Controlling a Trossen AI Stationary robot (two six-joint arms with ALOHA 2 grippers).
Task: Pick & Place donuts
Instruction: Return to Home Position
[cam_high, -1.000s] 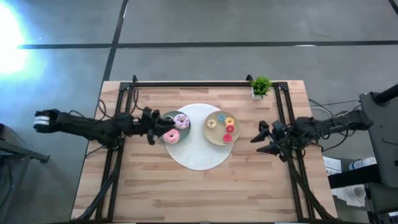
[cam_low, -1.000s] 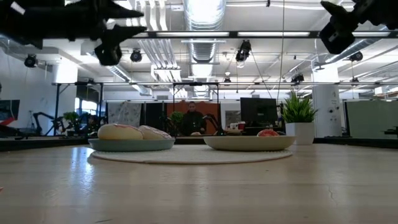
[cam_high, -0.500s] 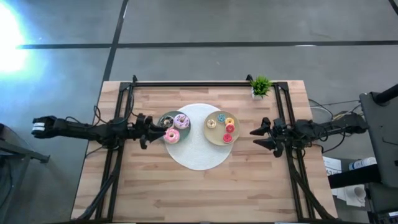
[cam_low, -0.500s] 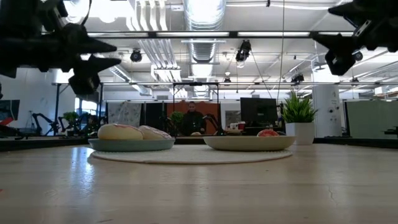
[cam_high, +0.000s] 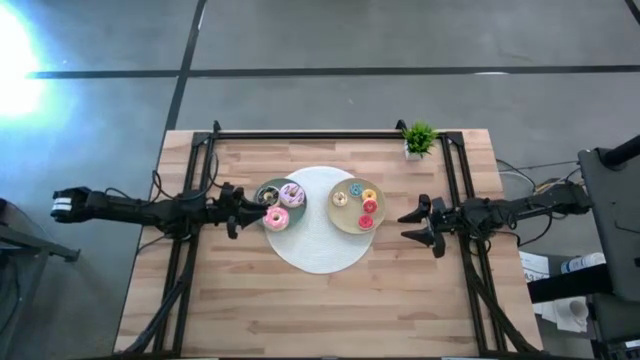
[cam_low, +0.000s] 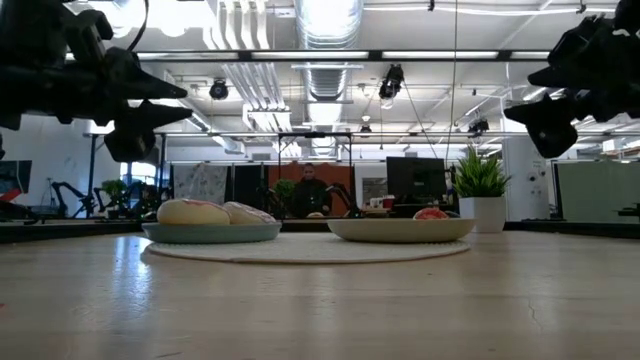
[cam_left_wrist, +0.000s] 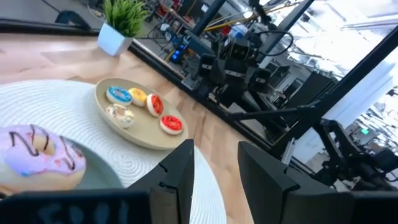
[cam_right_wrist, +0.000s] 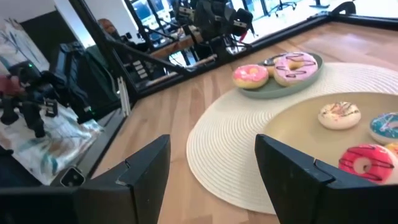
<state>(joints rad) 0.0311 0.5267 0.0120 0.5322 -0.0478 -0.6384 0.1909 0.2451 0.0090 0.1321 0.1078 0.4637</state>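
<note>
Donuts plated on the mat — left gripper beside, right gripper apart.

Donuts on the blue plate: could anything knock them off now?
Maybe. The left hand hovers mostly shut right beside the blue-grey plate; if it dips while moving away, it might nudge the plate. The pink donut lies near the plate's rim, so a bump could tip it onto the mat. The right hand is open and apart from the yellow-green plate, so it is less worrying.
</note>
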